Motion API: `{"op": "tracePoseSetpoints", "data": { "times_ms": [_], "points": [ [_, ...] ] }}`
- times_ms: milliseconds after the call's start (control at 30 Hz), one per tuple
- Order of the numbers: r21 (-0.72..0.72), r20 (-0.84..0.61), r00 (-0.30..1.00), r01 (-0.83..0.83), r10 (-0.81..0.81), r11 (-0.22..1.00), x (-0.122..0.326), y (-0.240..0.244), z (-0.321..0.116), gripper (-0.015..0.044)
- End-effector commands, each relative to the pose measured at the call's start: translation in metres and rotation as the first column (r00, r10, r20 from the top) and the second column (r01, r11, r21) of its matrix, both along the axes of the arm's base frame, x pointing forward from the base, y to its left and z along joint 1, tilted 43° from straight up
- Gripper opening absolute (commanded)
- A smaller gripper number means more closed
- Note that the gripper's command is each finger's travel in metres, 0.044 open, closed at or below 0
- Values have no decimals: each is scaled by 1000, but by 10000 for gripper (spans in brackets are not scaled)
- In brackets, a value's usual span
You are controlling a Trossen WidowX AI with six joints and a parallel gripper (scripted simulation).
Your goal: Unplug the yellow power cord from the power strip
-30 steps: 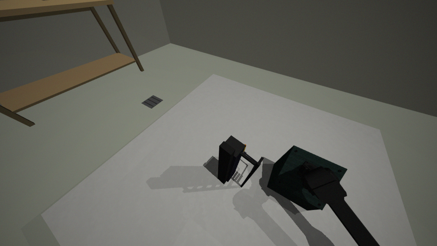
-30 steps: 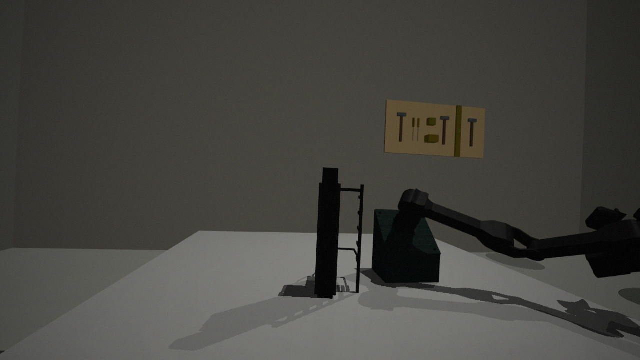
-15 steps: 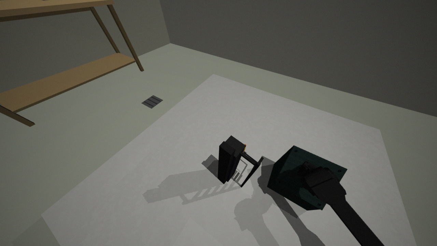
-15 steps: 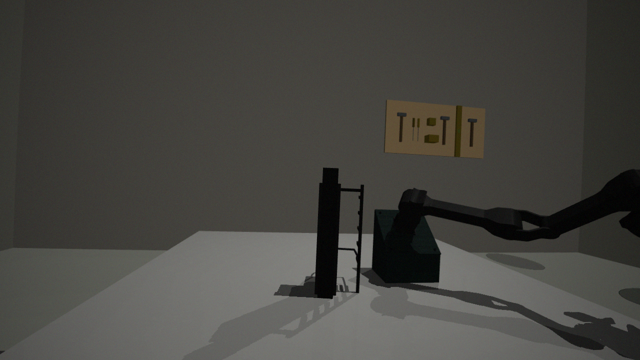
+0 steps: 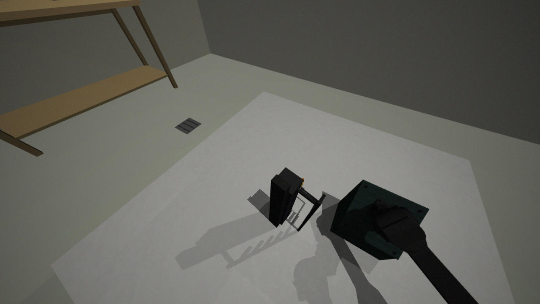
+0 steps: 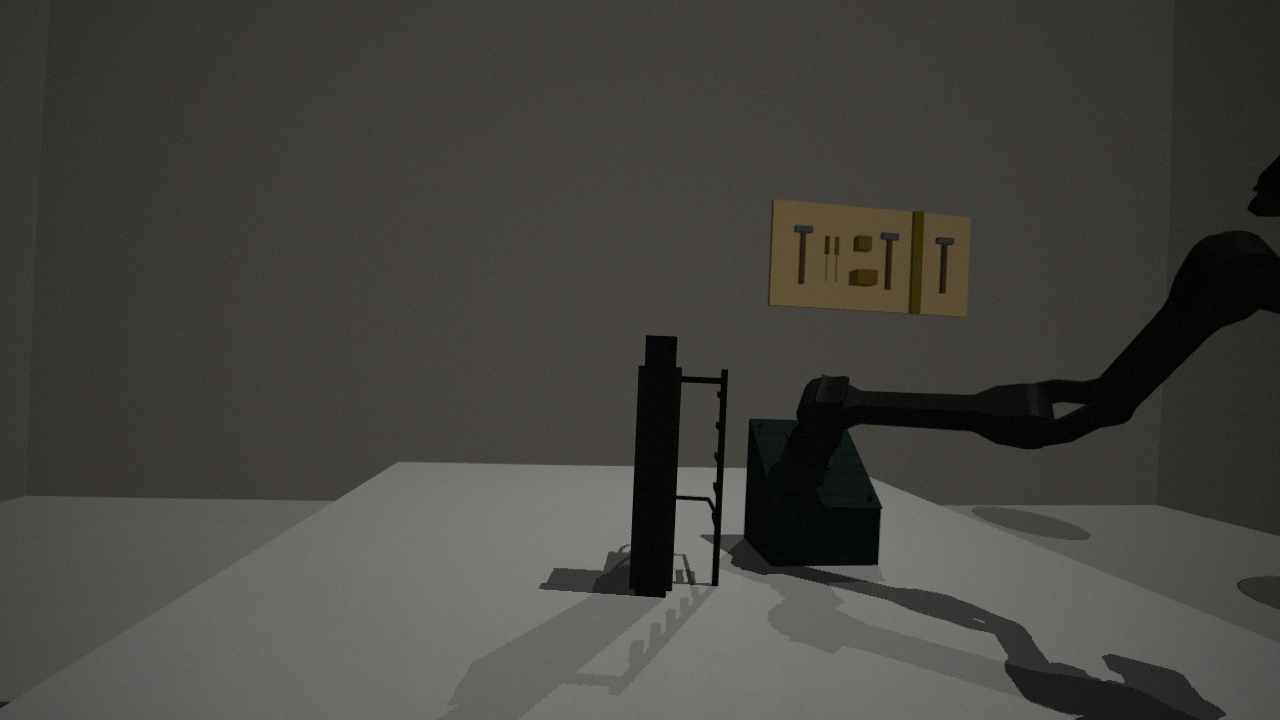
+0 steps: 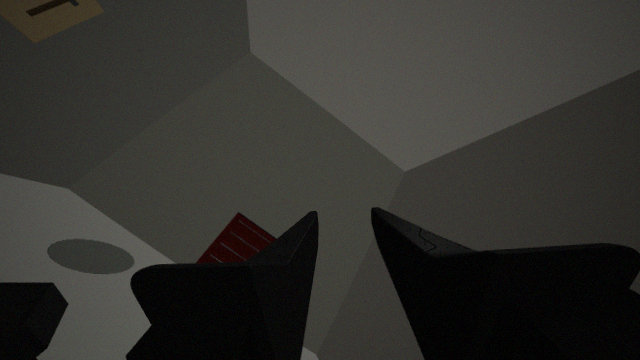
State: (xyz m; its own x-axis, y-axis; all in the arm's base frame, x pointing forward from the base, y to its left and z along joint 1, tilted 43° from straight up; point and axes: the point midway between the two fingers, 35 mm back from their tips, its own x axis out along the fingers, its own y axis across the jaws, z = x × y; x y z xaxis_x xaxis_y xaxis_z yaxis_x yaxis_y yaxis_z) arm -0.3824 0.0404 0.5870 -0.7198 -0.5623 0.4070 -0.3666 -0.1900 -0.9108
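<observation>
A tall black block (image 5: 279,200) (image 6: 656,465) stands upright on the white table (image 5: 226,151) (image 6: 340,555), with a thin black frame (image 5: 310,216) (image 6: 720,447) on its right side. I cannot tell whether it is the power strip. A tiny orange-yellow bit (image 5: 302,181) shows behind its top right edge; plug and cord cannot be made out. My gripper (image 7: 344,216) is partly open and empty, its fingertips a moderate gap apart. It points at the room's walls in the wrist view, away from the table. It cannot be made out in the top and exterior views.
A dark green box (image 5: 345,219) (image 6: 810,537) stands right of the black block, with the arm's base on it. The arm (image 6: 939,411) reaches away to the right. A wooden shelf (image 5: 94,90), a tool board (image 6: 783,291) and a red panel (image 7: 237,240) are in the background.
</observation>
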Motion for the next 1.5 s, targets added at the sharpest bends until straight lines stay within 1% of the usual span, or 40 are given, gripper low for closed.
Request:
{"op": "tracePoseSetpoints", "data": {
  "times_ms": [0, 167, 367, 500, 600, 767, 933, 1100, 1267, 1467],
  "points": [
    [59, -235, 970, 84, -68, 995, 55, -18, 46, 160],
    [80, -447, 889, 155, -104, 985, 113, -37, 82, 160],
    [57, -664, 735, 237, -140, 970, 187, -59, 114, 160],
    [-20, -772, 603, 292, -201, 956, 234, -64, 129, 160],
    [-49, -856, 478, 309, -200, 950, 280, -79, 136, 160],
    [-90, -939, 288, 317, -186, 944, 346, -101, 136, 160],
    [-139, -983, 71, 305, -168, 942, 415, -123, 126, 160],
    [-189, -977, -145, 268, -155, 945, 484, -144, 106, 160],
    [-230, -926, -346, 208, -149, 951, 549, -161, 76, 160],
    [-256, -811, -565, 107, -153, 961, 621, -178, 26, 160]
  ]
}}
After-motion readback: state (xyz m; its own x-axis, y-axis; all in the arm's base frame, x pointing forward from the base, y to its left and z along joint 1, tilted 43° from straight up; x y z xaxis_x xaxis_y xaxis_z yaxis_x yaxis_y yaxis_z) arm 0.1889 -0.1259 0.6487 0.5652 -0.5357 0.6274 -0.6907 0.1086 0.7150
